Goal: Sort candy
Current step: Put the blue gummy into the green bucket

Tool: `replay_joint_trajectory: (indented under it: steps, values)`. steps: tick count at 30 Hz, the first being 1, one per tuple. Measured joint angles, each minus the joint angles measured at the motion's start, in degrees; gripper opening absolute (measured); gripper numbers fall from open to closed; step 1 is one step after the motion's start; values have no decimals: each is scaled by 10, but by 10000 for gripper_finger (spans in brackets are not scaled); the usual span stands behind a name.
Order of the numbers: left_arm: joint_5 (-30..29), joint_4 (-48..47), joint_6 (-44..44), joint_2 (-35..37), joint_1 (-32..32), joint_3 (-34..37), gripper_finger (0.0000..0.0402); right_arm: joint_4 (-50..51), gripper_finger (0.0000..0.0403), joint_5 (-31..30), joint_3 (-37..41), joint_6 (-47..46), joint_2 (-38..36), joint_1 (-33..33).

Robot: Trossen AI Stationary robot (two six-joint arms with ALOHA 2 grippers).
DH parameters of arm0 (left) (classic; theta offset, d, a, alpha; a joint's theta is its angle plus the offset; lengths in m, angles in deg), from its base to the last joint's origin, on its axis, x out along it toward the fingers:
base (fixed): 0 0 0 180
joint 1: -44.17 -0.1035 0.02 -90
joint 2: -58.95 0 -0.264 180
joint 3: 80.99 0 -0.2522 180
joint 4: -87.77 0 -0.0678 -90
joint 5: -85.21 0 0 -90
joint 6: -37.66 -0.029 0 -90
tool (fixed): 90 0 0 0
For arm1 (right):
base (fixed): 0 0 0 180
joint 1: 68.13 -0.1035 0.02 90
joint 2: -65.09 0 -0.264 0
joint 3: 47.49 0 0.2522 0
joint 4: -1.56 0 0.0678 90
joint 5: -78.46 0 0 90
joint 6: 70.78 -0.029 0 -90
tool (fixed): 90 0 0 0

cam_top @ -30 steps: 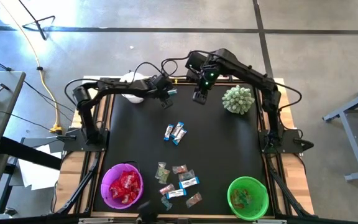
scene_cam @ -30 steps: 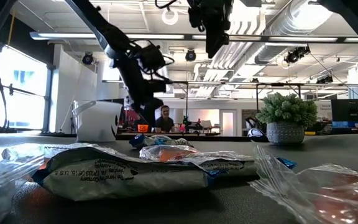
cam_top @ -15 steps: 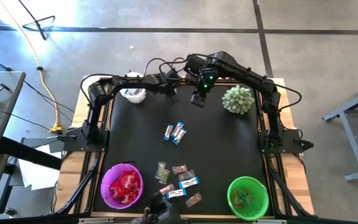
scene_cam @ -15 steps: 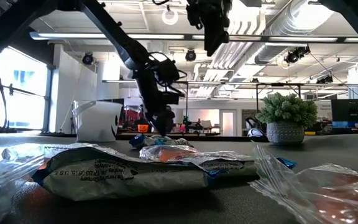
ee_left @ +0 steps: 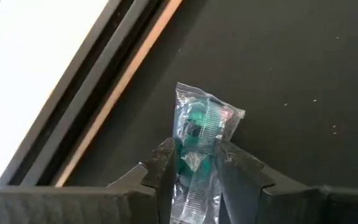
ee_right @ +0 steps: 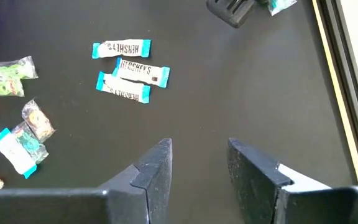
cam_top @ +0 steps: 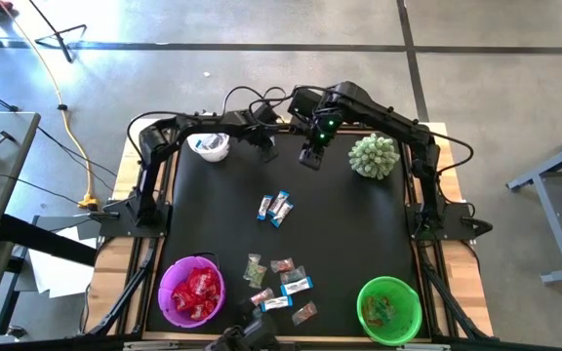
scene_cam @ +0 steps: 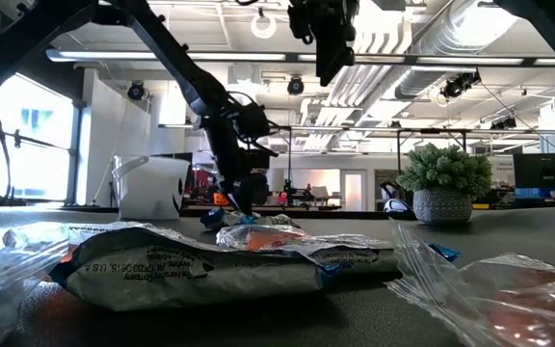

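My left claw (ee_left: 193,163), near the far edge of the desk (cam_top: 359,224), is clamped on a clear-wrapped green sweet (ee_left: 201,134); my right claw (ee_right: 197,163) hangs just beside it over the far middle, fingers apart and holding nothing. Progress, as I judge it: partly done. The purple bowl (cam_top: 169,278) at the near left corner holds red packets (cam_top: 195,292); the green bowl (cam_top: 369,292) at the near right corner holds a few sweets; the white bowl (cam_top: 210,147) at the far left corner shows little I can make out. Left to sort: three blue-and-white bars (cam_top: 276,207) at mid-desk and a loose cluster of mixed candy (cam_top: 281,285) near the near edge, between the two coloured bowls. Room for moving: the dark surface between my claws and the bars lies open. The raised desk rim runs close beside my left claw. The spiky green plant (cam_top: 374,155) stands toward the far right corner, near my right arm.
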Motion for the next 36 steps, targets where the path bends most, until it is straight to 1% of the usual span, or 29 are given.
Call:
replay_joint_trajectory:
  steps: [2,7,13,15,18,24,27,32,34,36]
  values:
    - [8,-8,1,-4,0,-1,90,0,149,0,0,-9,0,0]
    - [0,-12,12,-5,6,-1,61,0,149,0,0,-11,0,0]
    - [8,-19,49,2,12,1,12,0,149,0,0,-8,0,0]
    - [33,-26,61,10,14,2,5,0,149,0,0,-6,0,0]
    - [44,-34,67,27,21,4,5,0,149,0,0,9,0,0]
    - [42,-42,72,92,38,3,1,-2,149,0,0,43,0,0]
    - [37,-43,71,139,47,3,1,-5,149,-4,0,70,0,4]
    - [7,-41,62,212,55,3,1,-49,149,-90,0,81,0,5]
    - [-2,-40,63,244,55,3,1,-87,149,-109,0,87,-1,6]
    - [-8,-39,66,276,55,3,1,-137,149,-113,1,96,-6,6]
